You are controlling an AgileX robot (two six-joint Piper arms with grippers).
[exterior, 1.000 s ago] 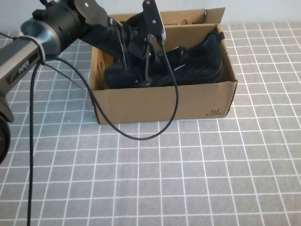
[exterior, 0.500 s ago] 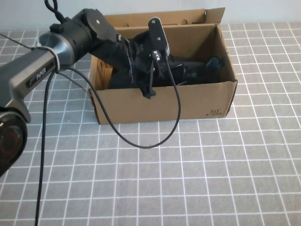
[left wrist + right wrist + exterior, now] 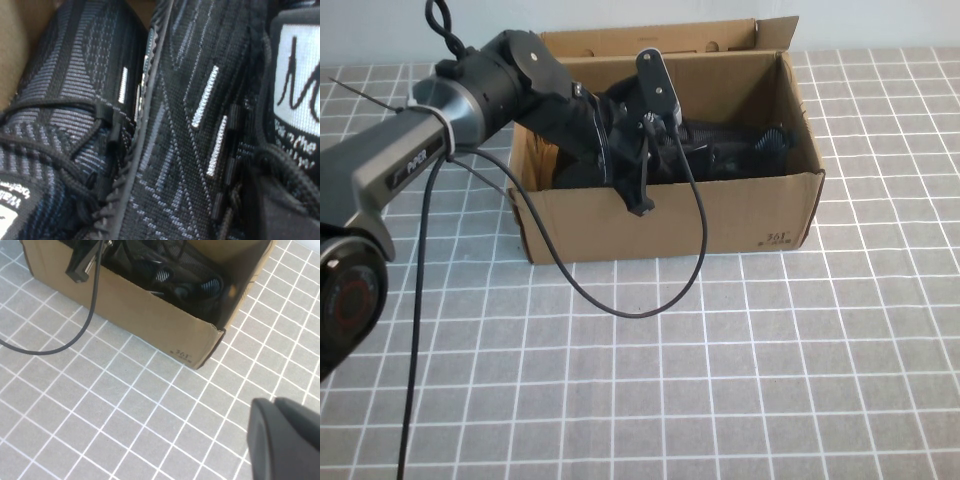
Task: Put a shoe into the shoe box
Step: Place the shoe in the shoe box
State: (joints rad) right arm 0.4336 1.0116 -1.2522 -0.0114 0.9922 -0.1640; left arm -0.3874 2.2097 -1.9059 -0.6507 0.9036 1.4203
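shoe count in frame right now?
2, both inside the shoe box, side by side: the shoe and its mate. Left end effector is down in the box by them; right end effector is over the table, outside the box.

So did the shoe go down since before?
Yes. The shoe sank lower behind the box's front wall, with the left gripper inside the box. The right gripper is off to the side.

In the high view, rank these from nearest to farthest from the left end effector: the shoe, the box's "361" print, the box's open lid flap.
The left end effector is down inside the box; the right one is off to the box's right.
1. Shoe, right under it in the box.
2. Lid flap, behind along the far edge.
3. "361" print, front right corner.
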